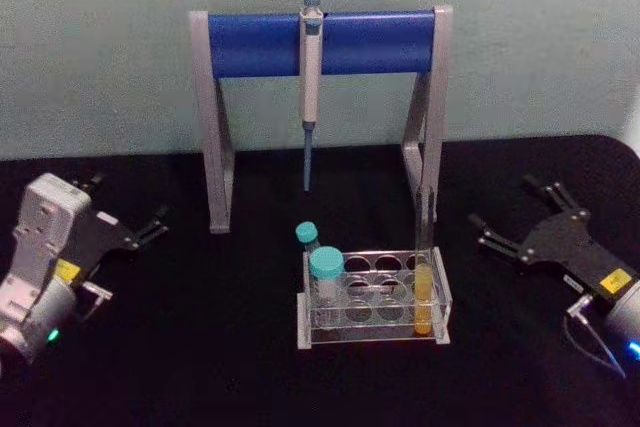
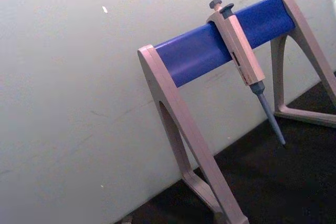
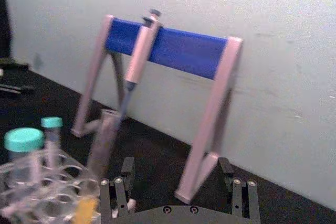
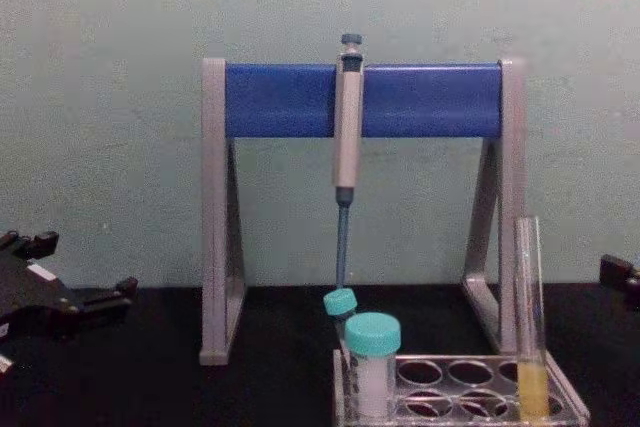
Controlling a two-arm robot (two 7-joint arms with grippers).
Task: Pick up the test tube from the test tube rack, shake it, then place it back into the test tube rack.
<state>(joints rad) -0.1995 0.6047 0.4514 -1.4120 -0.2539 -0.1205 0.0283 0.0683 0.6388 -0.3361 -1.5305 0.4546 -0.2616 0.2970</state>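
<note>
The test tube (image 1: pixel 425 265) stands upright in the right front hole of the test tube rack (image 1: pixel 392 265), yellow liquid in its lower part. In the chest view the test tube (image 4: pixel 529 319) rises well above the test tube rack (image 4: pixel 458 387). My right gripper (image 1: pixel 505 211) hovers open to the right of the rack, apart from it. In the right wrist view my right gripper (image 3: pixel 178 186) is spread wide, with the test tube (image 3: pixel 104 141) and the test tube rack (image 3: pixel 31 195) off to one side ahead. My left gripper (image 1: pixel 128 201) rests open at the far left, also seen as the left gripper (image 4: pixel 85 269).
A grey-and-blue pipette stand (image 1: pixel 320 44) stands behind the rack with a grey pipette (image 1: pixel 311 97) hanging from its bar. Two teal-capped vials (image 1: pixel 325 282) sit in the rack's left holes. The black table (image 1: pixel 200 347) has free room on both sides of the rack.
</note>
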